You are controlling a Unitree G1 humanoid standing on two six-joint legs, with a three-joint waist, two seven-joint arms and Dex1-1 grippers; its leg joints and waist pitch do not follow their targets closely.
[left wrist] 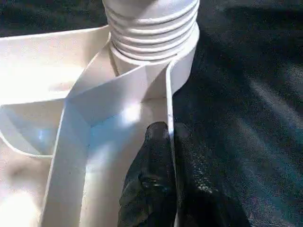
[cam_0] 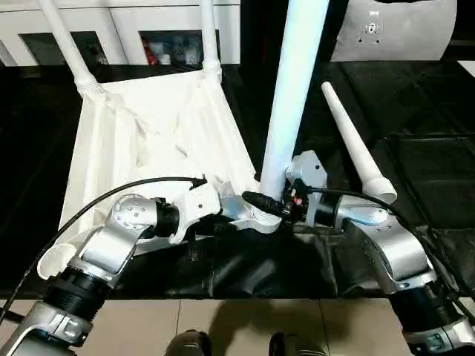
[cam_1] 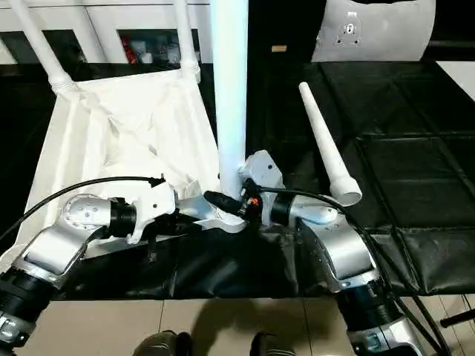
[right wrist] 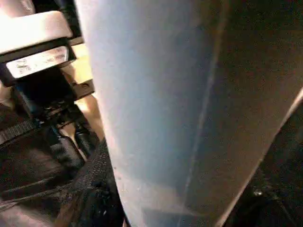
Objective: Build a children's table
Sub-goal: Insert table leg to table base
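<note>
**Desk:** Where is the table?

**Photographer:** The top (cam_0: 148, 141) lies upside down on black matting (cam_0: 415, 170), ribbed underside up. Two legs (cam_0: 67, 44) stand in its far corner sockets. A third leg (cam_0: 293, 89) stands upright in the near right socket (cam_0: 260, 215), and the fourth (cam_0: 352, 144) lies loose on the matting, just right of the top.

**Desk:** And the fingers?

**Photographer:** The left gripper (left wrist: 163, 142) pinches the top's thin rim beside that near socket, its black fingers (left wrist: 156, 156) narrow, one either side of the wall. The right gripper (cam_0: 278, 196) sits at the upright leg's base, fingers about half spread and closed around the leg.

**Desk:** Background?

**Photographer:** A white cabinet (cam_0: 148, 22) with glass doors stands behind.
</note>
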